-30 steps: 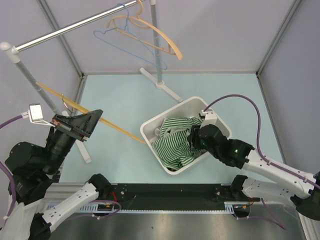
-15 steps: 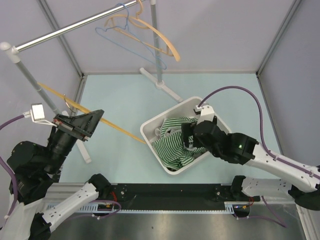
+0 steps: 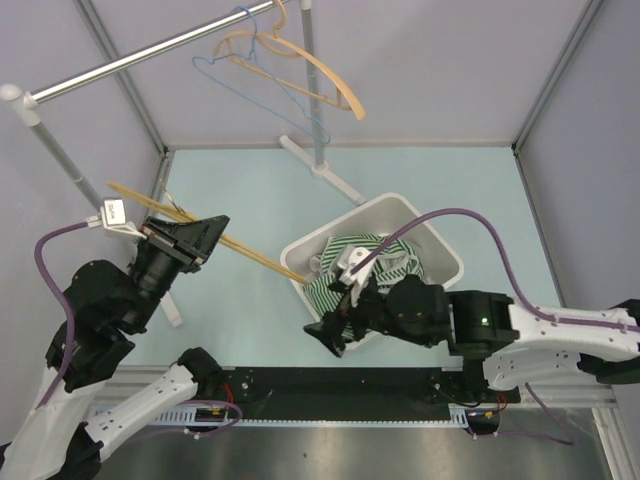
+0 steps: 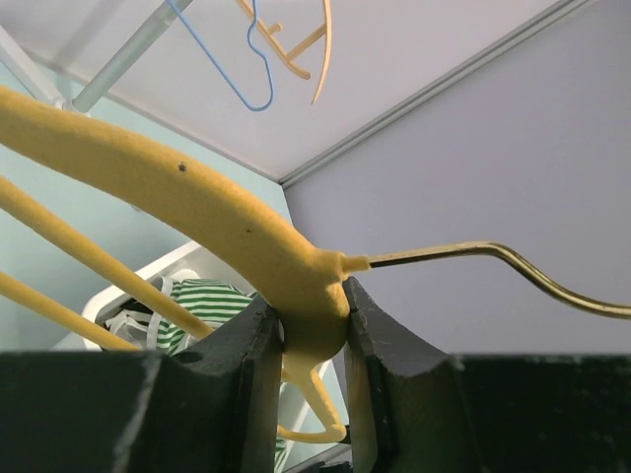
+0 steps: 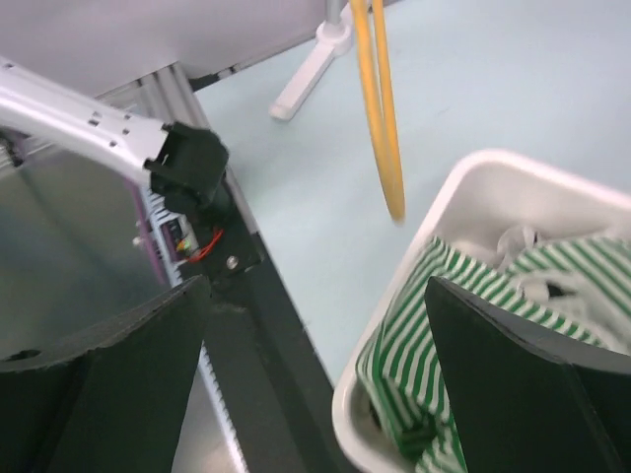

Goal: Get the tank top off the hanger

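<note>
Yellow at left: saw the hanger (image 3: pixel 255 258) clamped by its neck in the left claw (image 4: pixel 314 330), long bar pointing right toward the white bin (image 3: pixel 400 203). Found the striped tank top (image 3: pixel 405 262) off it, heaped inside, right claw (image 5: pixel 315 384) gaping wide just beside, nearer.

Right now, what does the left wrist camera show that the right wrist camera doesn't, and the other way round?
Only the left wrist view: the left gripper shut on the neck of the yellow hanger, its metal hook, and the blue wire hanger overhead. Only the right wrist view: the right gripper, open and holding nothing, and the rack foot. Both: the yellow hanger, the white bin, and the striped tank top lying in it, off the hanger.
</note>
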You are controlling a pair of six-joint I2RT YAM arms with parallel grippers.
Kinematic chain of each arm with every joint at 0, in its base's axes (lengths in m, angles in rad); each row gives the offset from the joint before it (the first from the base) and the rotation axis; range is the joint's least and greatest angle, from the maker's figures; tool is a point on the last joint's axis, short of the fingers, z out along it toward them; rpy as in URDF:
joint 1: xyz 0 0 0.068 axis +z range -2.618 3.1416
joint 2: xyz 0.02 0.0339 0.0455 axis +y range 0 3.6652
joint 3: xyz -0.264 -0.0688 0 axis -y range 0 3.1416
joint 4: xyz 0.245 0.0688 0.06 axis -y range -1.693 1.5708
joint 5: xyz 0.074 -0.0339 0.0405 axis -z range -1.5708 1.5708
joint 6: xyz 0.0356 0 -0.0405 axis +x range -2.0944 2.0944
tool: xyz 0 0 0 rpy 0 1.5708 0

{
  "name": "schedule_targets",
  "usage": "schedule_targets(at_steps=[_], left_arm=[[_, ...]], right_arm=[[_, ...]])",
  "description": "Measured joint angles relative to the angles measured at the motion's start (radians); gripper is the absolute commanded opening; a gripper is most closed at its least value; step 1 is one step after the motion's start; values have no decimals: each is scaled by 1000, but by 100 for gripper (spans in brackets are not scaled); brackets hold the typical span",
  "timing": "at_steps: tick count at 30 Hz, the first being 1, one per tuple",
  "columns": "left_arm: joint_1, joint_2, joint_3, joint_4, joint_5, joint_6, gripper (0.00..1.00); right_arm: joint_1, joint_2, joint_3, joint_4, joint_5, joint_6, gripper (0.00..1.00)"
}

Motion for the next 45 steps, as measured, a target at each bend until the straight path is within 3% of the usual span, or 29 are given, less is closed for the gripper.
schedule_targets(at_steps=[7, 16, 22, 27, 29, 31, 32, 33, 35, 36, 39, 42, 45], left_arm=[[0, 2, -19, -4, 6, -80, 0], [0, -6, -41, -9, 37, -125, 0], [0, -7, -43, -10, 46, -140, 0], [0, -7, -43, -5, 50, -146, 0], [0, -7, -46, -3, 50, -146, 0], [0, -7, -51, 6, 50, -147, 0], [0, -6, -54, 10, 50, -149, 3], [0, -6, -57, 11, 50, -151, 20], [0, -10, -66, 17, 48, -152, 38], [0, -13, -72, 24, 45, -152, 54], [0, -41, -99, 42, 39, -152, 76], [0, -93, -128, 42, 16, -143, 86], [0, -135, -131, 40, -12, -125, 86]], right_arm=[[43, 173, 41, 142, 196, -144, 79], [39, 163, 16, 320, 290, -260, 53], [24, 161, -29, 393, 289, -280, 50], [25, 161, -97, 436, 304, -294, 26], [25, 161, -117, 459, 315, -302, 0], [26, 161, -134, 489, 313, -312, 0], [29, 161, -141, 499, 311, -320, 0], [35, 161, -150, 510, 312, -325, 0], [37, 161, -158, 525, 316, -336, 0], [36, 161, -158, 528, 319, -343, 0], [30, 161, -158, 547, 335, -353, 0], [-7, 163, -144, 565, 364, -353, 0], [-69, 177, -108, 566, 351, -348, 0]])
